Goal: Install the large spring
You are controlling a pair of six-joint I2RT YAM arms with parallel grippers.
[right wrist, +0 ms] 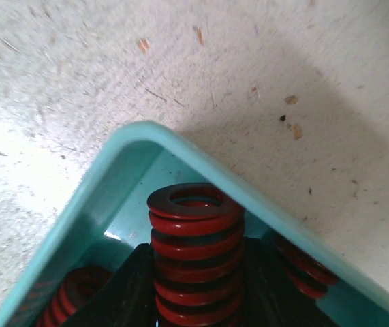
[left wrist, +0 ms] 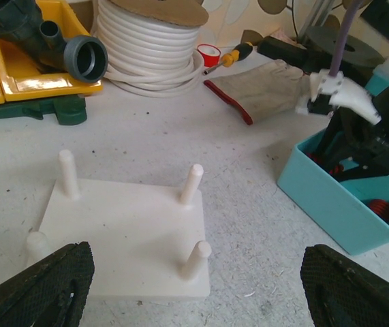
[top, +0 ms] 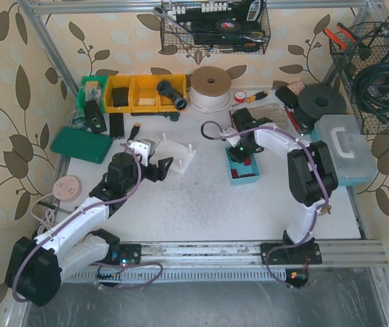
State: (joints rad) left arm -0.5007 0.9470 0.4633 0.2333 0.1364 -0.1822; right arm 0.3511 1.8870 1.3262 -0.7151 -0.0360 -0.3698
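Note:
A white base plate (left wrist: 126, 235) with several upright pegs lies on the table, also in the top view (top: 178, 155). My left gripper (left wrist: 194, 289) is open just before its near edge, one black finger (left wrist: 37, 286) on each side, empty. My right gripper (right wrist: 194, 300) is down in the teal bin (right wrist: 112, 170), shut on a large red spring (right wrist: 195, 252) that stands between its black fingers. More red springs (right wrist: 68, 300) lie in the bin. In the top view the right gripper (top: 243, 155) is over the teal bin (top: 235, 178).
Yellow bins (top: 136, 92), a coil of white cord (top: 210, 88), a green case (top: 80, 144), a grey plastic box (top: 344, 146) and a work glove (left wrist: 269, 92) ring the work area. Wire baskets hang at the back and right.

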